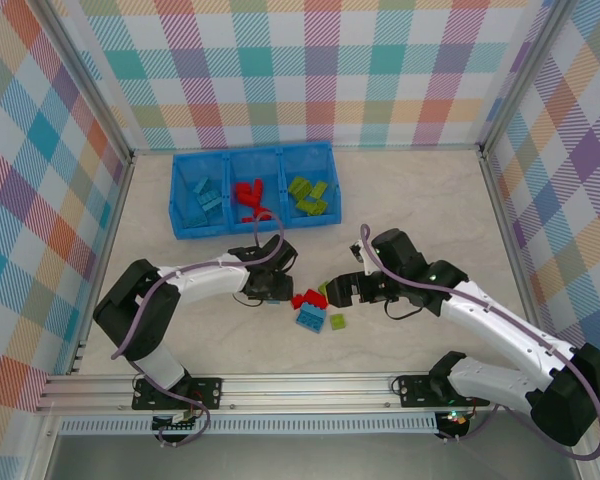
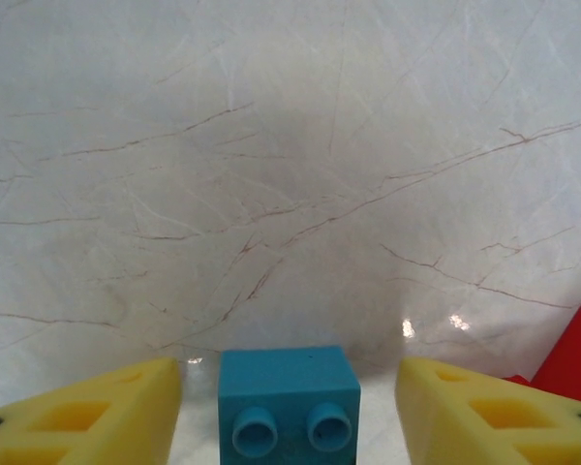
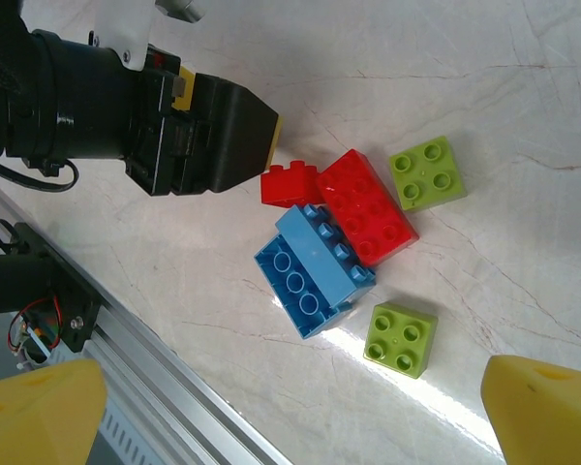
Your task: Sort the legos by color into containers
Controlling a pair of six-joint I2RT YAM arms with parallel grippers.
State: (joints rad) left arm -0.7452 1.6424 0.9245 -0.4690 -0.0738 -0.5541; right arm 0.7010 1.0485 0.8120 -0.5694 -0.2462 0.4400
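Marble-veined tabletop (image 1: pixel 420 200), walled by pastel plaid panels (image 1: pixel 320 70), carries the part-filled containers (image 1: pixel 210 230) at the back, just left of centre. Left gripper (image 2: pixel 289 373) loosely straddles a blue brick (image 2: pixel 289 412), jaws clear of it. Right gripper (image 3: pixel 290 412) gapes wide over loose legos (image 3: pixel 320 271) near centre.

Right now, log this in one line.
left end effector: open around blue lego | right end effector: open, facing loose legos | tray: part-filled
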